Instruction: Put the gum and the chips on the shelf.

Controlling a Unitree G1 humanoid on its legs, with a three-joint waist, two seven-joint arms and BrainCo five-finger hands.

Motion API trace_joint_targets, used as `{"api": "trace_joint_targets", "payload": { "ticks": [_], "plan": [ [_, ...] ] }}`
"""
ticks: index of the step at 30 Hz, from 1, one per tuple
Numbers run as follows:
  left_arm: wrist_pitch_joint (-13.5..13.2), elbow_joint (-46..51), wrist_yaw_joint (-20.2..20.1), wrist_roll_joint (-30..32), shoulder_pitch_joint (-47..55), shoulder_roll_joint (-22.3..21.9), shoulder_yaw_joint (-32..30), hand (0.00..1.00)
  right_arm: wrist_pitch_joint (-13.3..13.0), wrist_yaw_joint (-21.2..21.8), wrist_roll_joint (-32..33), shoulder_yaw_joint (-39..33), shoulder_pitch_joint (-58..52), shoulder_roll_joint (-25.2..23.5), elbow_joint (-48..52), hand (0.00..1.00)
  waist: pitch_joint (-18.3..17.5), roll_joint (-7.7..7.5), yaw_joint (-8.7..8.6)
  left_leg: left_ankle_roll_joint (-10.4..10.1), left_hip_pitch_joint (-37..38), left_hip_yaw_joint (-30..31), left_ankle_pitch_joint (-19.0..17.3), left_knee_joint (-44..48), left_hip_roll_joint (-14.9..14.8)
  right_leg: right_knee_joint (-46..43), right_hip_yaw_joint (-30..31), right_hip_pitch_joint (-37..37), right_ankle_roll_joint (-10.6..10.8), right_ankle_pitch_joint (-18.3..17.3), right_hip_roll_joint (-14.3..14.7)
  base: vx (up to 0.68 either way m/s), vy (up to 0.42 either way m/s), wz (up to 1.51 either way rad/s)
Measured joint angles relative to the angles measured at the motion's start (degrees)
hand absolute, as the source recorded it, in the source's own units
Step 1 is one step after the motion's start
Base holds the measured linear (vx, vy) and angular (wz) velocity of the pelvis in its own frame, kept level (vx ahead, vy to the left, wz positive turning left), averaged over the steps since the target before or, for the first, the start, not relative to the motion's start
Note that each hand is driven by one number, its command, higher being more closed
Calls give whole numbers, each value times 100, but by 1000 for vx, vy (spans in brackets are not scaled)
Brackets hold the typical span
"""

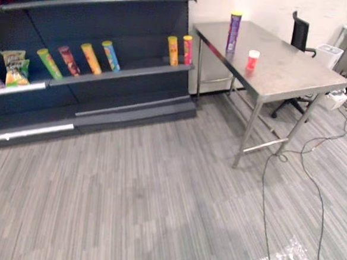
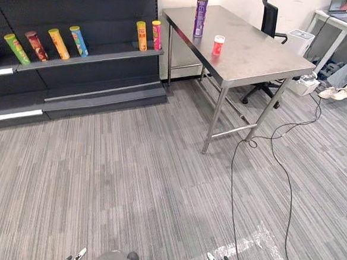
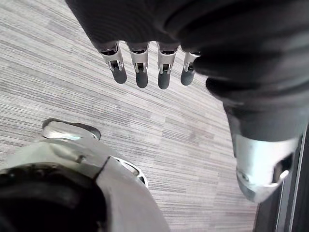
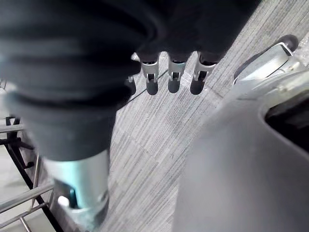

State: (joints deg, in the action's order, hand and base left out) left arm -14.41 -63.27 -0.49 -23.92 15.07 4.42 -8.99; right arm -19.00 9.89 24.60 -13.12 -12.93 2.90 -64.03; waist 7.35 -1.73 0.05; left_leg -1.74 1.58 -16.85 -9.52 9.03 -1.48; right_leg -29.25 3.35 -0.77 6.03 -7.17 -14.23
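The floor is streaked all over in thin light and dark grey lines. The shelf is painted near-black, the table left plain silver. By the table's left edge the chips can is wrapped purple, capped yellow; the gum tub is done red, lidded white. Shelf cans are coloured green, maroon, orange, blue, then yellow and pink.

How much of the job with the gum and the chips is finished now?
Nothing looks done yet: the purple chips can and the small red gum tub both stand on the steel table, not on the shelf. Nothing is in hand: the left hand and right hand hang open. Both items are left to move.
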Motion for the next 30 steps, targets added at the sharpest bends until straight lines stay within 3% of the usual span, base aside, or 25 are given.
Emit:
{"api": "trace_joint_targets", "payload": {
  "ticks": [1,3,4,5,6,7,9,11,14,15,17,19,21,25,26,28,29,30],
  "plan": [
    [3,-16,-1,35,2,26,40,0,-15,-13,0,0,-18,-8,25,0,-37,-6,-6,16,74,-13,2,-89,47,-351,-2,176,-27,90,-42,244,117,-4],
    [4,3,18,277,-3,118,202,0,-23,-111,0,9,-16,-21,37,0,-51,-35,-113,127,559,36,-53,-388,209,-1564,-279,627,-117,801,-342,302,116,13],
    [3,6,36,283,-15,115,210,0,-23,-111,1,8,-19,-29,31,0,-43,-3,-126,231,673,38,-58,-466,228,-1847,-352,724,-146,931,-414,293,91,2],
    [13,6,116,281,-7,113,209,0,-33,-113,4,5,2,-25,33,0,-39,11,-142,383,824,39,-117,-482,216,-2358,-516,972,-215,444,-425,290,49,-8],
    [30,8,212,280,-33,110,212,0,-35,-96,5,35,47,-2,34,0,-41,67,-162,395,963,45,-154,-493,124,-2607,-873,1209,-223,-166,-324,296,21,-3],
    [49,9,257,281,-37,102,228,0,-40,-92,15,71,56,9,37,0,-57,130,-171,390,1002,51,-169,-512,35,-2545,-1078,1306,-234,-385,-192,302,-33,12],
    [47,69,384,345,-203,92,239,0,-62,-140,61,227,105,53,48,0,30,143,-172,327,1165,99,-205,-609,-315,-1460,-1718,1621,-336,-607,396,328,-103,25],
    [42,96,477,518,-251,113,232,0,-121,-225,74,253,105,32,48,0,76,108,-176,259,1276,197,-245,-661,-431,-458,-1724,1731,-230,-490,625,273,-142,31],
    [-2,204,663,698,-249,21,-44,0,-243,-393,125,241,27,-55,82,0,128,35,-154,-145,1490,400,-614,-681,-527,1648,-1221,1690,-92,342,620,369,-257,47],
    [-9,239,710,723,-223,-80,-219,0,-253,-442,150,239,21,-90,114,0,180,60,-147,-306,1662,500,-810,-644,-625,1710,-1294,1602,-97,956,596,510,-353,51],
    [-33,259,734,728,-208,-279,-322,0,-282,-477,187,238,-37,34,323,0,218,256,-149,-409,1772,471,-861,-583,-879,1281,-1525,1617,-318,843,760,432,-278,40],
    [-146,298,759,735,-255,-437,-380,0,-261,-530,190,243,6,96,430,0,229,371,-148,-490,1765,320,-592,-523,-1028,962,-1676,1648,-426,498,787,355,-228,30],
    [-172,296,814,740,-299,-482,-393,0,-216,-567,232,245,-31,71,474,0,222,342,-151,-567,1821,311,-175,-495,-1087,662,-1877,1538,-445,143,683,362,-220,40],
    [-169,354,916,733,-298,-477,-479,0,-121,-562,232,256,19,58,462,0,166,309,-142,-801,1733,326,145,96,-1221,453,-1971,1317,-493,-277,709,234,-174,16],
    [-167,417,930,718,-270,-478,-543,0,-103,-554,231,294,57,56,465,0,132,276,-143,-810,1338,393,195,882,-1370,647,-1987,1193,-510,-322,793,211,-219,-6],
    [-167,467,935,710,-267,-481,-691,0,-97,-554,228,357,69,69,474,0,105,313,-136,-741,646,570,655,2318,-1655,934,-1997,897,-520,-324,958,218,-139,-15],
    [-167,455,953,658,-215,-476,-741,0,-97,-555,226,444,69,87,474,0,106,300,-130,-748,324,701,1320,3136,-1817,1135,-1922,619,-562,-343,1051,296,-75,-29],
    [-174,457,978,615,-168,-469,-814,0,-98,-559,207,461,94,91,483,0,118,262,-114,-806,-28,722,1221,3911,-1942,1285,-1861,384,-703,-380,1122,316,-53,-27]
  ]
}}
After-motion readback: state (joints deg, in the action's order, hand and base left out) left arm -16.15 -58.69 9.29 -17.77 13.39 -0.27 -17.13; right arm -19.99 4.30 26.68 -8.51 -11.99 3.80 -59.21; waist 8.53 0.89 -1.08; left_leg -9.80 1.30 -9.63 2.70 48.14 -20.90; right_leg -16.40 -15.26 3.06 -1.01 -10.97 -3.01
